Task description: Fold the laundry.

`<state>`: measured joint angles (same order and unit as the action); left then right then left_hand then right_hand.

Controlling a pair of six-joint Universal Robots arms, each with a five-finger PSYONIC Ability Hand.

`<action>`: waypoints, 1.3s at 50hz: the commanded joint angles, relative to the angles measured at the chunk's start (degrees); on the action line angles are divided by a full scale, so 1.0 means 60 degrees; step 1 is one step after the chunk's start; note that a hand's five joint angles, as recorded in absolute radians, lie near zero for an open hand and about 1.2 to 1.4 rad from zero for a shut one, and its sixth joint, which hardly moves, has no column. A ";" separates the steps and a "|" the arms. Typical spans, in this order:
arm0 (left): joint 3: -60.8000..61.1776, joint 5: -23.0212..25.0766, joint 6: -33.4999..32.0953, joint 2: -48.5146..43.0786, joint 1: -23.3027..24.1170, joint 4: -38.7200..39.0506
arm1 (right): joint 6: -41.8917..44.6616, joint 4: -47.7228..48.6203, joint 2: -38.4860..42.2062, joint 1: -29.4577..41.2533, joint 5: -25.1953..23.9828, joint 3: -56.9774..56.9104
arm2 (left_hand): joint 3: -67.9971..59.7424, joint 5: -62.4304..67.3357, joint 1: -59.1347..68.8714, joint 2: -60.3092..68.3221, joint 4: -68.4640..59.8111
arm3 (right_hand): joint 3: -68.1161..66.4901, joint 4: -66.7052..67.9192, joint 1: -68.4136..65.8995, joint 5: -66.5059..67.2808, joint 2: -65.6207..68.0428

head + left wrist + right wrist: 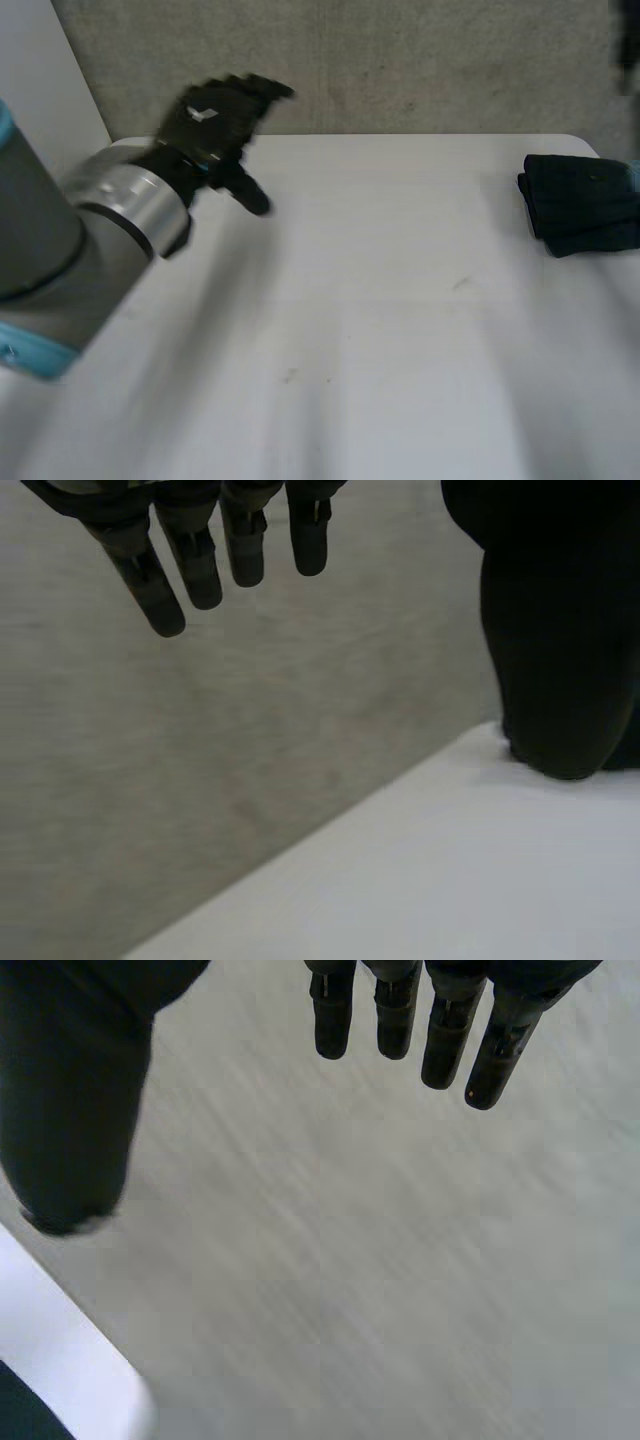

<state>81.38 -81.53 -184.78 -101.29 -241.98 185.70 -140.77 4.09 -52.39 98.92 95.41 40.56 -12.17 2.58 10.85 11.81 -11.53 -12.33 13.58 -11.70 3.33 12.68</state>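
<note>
- White table (pixel 380 300) bore 1 folded dark cloth (pixel 580 205), well apart from the left hand (pixel 215 120).
- That hand's fingers were straight, grasping nothing.
- Likewise the right hand (pixel 445 1030): fingers straight, empty.

We see a black left hand (pixel 215 120) on a left arm (pixel 60 250) of grey metal, with a brighter silver band and a light-blue cap. The table (pixel 380 330) is plain white, marked by a couple of small dark specks (pixel 461 285). The folded laundry (pixel 580 205) is a plain, very dark blue-black. The wall (pixel 400 60) behind is mottled grey-beige. In the right wrist view, the right hand (pixel 443 1030) is black too, against a pale grey background.
</note>
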 commanded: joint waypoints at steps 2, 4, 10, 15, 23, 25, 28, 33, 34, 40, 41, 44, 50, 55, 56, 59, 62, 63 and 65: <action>-0.0889 0.0636 -0.0519 -0.1598 -0.2804 0.1420 | -0.1806 0.0842 -0.1741 0.2421 -0.2818 0.4266 | 0.0159 -0.0226 0.0062 -0.0098 0.0051 | 0.0388 -0.0596 0.0283 -0.0555 -0.0446; -0.1213 0.1033 -0.0886 -0.2246 -0.3363 0.1481 | -0.1792 0.0901 -0.1933 0.3037 -0.3302 0.5249 | 0.0102 -0.0170 0.0118 -0.0041 -0.0005 | 0.0388 -0.0596 0.0283 -0.0555 -0.0446; -0.2941 0.1606 -0.3023 -0.5029 -0.4712 0.1334 | -0.1543 0.0886 -0.2152 0.3873 -0.3377 0.6993 | -0.0347 0.0279 0.0567 0.0408 -0.0454 | 0.0388 -0.0596 0.0283 -0.0555 -0.0446; -0.4304 0.1621 -0.4460 -0.6685 -0.5313 0.1378 | -0.1382 0.0886 -0.2591 0.3786 -0.3464 0.8207 | -0.0347 0.0279 0.0567 0.0408 -0.0454 | 0.0388 -0.0596 0.0283 -0.0555 -0.0446; -0.5696 0.1694 -0.4931 -0.8166 -0.5504 0.1393 | -0.1279 0.0945 -0.3265 0.3465 -0.3552 0.9205 | -0.0402 0.0335 0.0623 0.0463 -0.0510 | 0.0388 -0.0596 0.0283 -0.0555 -0.0446; -0.6003 0.1694 -0.4945 -0.8429 -0.5504 0.1393 | -0.1279 0.0960 -0.3383 0.3245 -0.3552 0.9353 | -0.0959 0.0892 0.1180 0.1020 -0.1067 | 0.0388 -0.0596 0.0283 -0.0555 -0.0446; -0.6297 0.1694 -0.4975 -0.8650 -0.5490 0.1378 | -0.1294 0.0974 -0.3559 0.2893 -0.3552 0.9587 | -0.1662 0.1594 0.1882 0.1723 -0.1769 | 0.0388 -0.0596 0.0283 -0.0555 -0.0446; -0.6678 0.1679 -0.5150 -0.8987 -0.5504 0.1378 | -0.1294 0.1047 -0.3632 0.2746 -0.3552 0.9880 | -0.5071 0.5004 0.5292 0.5132 -0.5179 | 0.0388 -0.0596 0.0283 -0.0555 -0.0446; -0.6737 0.1665 -0.5165 -0.9017 -0.5504 0.1378 | -0.1294 0.1091 -0.3632 0.2702 -0.3552 0.9982 | -0.5834 0.5766 0.6054 0.5895 -0.5941 | 0.0388 -0.0596 0.0283 -0.0555 -0.0446; -0.6723 0.1431 -0.5223 -0.9120 -0.5519 0.1888 | -0.1294 0.1282 -0.3662 0.2439 -0.3553 1.0320 | -1.1305 1.1237 1.1525 1.1366 -1.1412 | 0.0388 -0.0596 0.0283 -0.0555 -0.0446; -0.6665 0.1314 -0.5267 -0.9090 -0.5519 0.2079 | -0.1294 0.1296 -0.3662 0.2409 -0.3567 1.0349 | -1.1305 1.1237 1.1525 1.1366 -1.1412 | 0.0388 -0.0596 0.0283 -0.0555 -0.0446; -0.5907 0.0860 -0.5443 -0.8741 -0.5461 0.3043 | -0.1294 0.1326 -0.3662 0.2394 -0.3611 1.0423 | -1.1305 1.1237 1.1525 1.1366 -1.1412 | 0.0388 -0.0596 0.0283 -0.0555 -0.0446; -0.3577 0.1107 -0.5137 -0.6837 -0.4920 0.4570 | -0.1294 0.1326 -0.3676 0.2380 -0.3640 1.0408 | -1.1305 1.1237 1.1525 1.1366 -1.1412 | 0.0388 -0.0596 0.0283 -0.0555 -0.0446; -0.1789 0.1737 -0.3353 -0.5021 -0.3602 0.4514 | -0.1323 0.1384 -0.3764 0.2219 -0.3538 1.0335 | -1.1305 1.1237 1.1525 1.1366 -1.1412 | 0.0388 -0.0596 0.0283 -0.0555 -0.0446; -0.1250 0.1868 -0.2508 -0.4336 -0.3194 0.4368 | -0.1338 0.1399 -0.3779 0.2161 -0.3523 1.0320 | -1.1305 1.1237 1.1525 1.1366 -1.1412 | 0.0388 -0.0596 0.0283 -0.0555 -0.0446; -0.0514 0.1943 -0.1258 -0.3424 -0.2606 0.4045 | -0.1411 0.1472 -0.3852 0.1824 -0.3479 1.0262 | -1.1305 1.1237 1.1525 1.1366 -1.1412 | 0.0388 -0.0596 0.0283 -0.0555 -0.0446; 0.0248 0.1987 0.0178 -0.2486 -0.1669 0.3518 | -0.1513 0.1545 -0.3940 0.1472 -0.3202 1.0189 | -1.1305 1.1237 1.1525 1.1366 -1.1412 | 0.0388 -0.0596 0.0283 -0.0555 -0.0446; 0.0381 0.1987 0.0486 -0.2324 -0.1391 0.3386 | -0.1543 0.1560 -0.3940 0.1399 -0.3070 1.0145 | -1.1305 1.1237 1.1525 1.1366 -1.1412 | 0.0388 -0.0596 0.0283 -0.0555 -0.0446; 0.0689 0.2001 0.1307 -0.2059 -0.0469 0.3079 | -0.1718 0.1575 -0.3940 0.1209 -0.2574 1.0042 | -1.1305 1.1237 1.1525 1.1366 -1.1412 | 0.0388 -0.0596 0.0283 -0.0555 -0.0446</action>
<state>78.77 -69.91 -191.94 -121.56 -256.53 209.93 -149.31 12.94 -75.54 109.76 75.19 102.07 -68.13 54.52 65.76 68.62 -68.82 -12.32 13.58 -11.70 3.32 12.67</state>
